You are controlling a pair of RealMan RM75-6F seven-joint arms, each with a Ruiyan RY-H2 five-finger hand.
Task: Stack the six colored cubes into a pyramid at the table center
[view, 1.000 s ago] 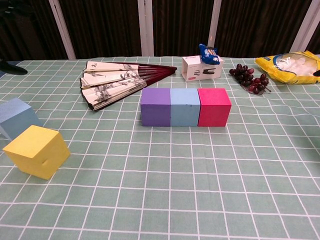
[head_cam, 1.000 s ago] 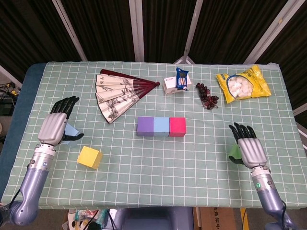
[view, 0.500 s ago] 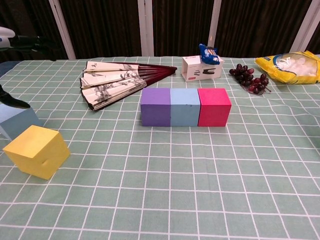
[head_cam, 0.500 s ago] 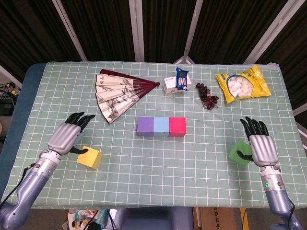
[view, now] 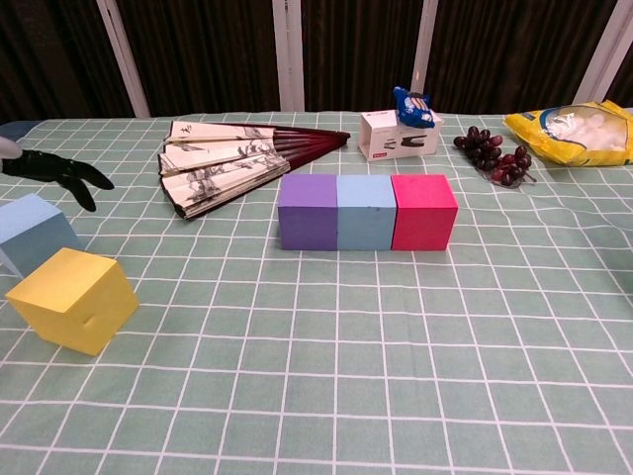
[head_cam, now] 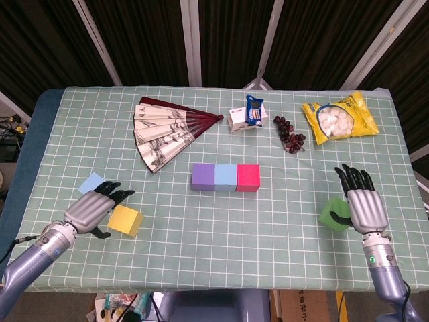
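Head view gives me the whole green checked table (head_cam: 221, 221): at its centre I see a row of three cubes touching side by side, the purple cube (head_cam: 202, 177) on the left, the middle blue cube (head_cam: 225, 177) next to it and the pink cube (head_cam: 248, 178) on the right. My left hand (head_cam: 94, 210) sits low at the front-left of the table, fingers (head_cam: 114, 194) loosely spread and pointing toward the centre, with nothing in its hold; the yellow cube (head_cam: 126, 220) lies just beside it on its right, and I cannot tell whether the thumb touches that cube. The light blue cube (head_cam: 92, 182) shows just behind the hand, partly hidden by it. My right hand (head_cam: 364, 204) is at the front-right, fingers stretched forward and a little apart, holding nothing I can see; the green cube (head_cam: 334, 213) sits right against its inner side, but contact there is not clear to me. In the chest view only the dark fingertips (view: 69, 174) of the left hand show at the left edge, above the light blue cube and the tilted yellow cube. Along the far side lie an open folding fan (head_cam: 167, 131), a small white box (head_cam: 244, 120), a bunch of dark grapes (head_cam: 288, 133) and a yellow snack bag (head_cam: 338, 118).
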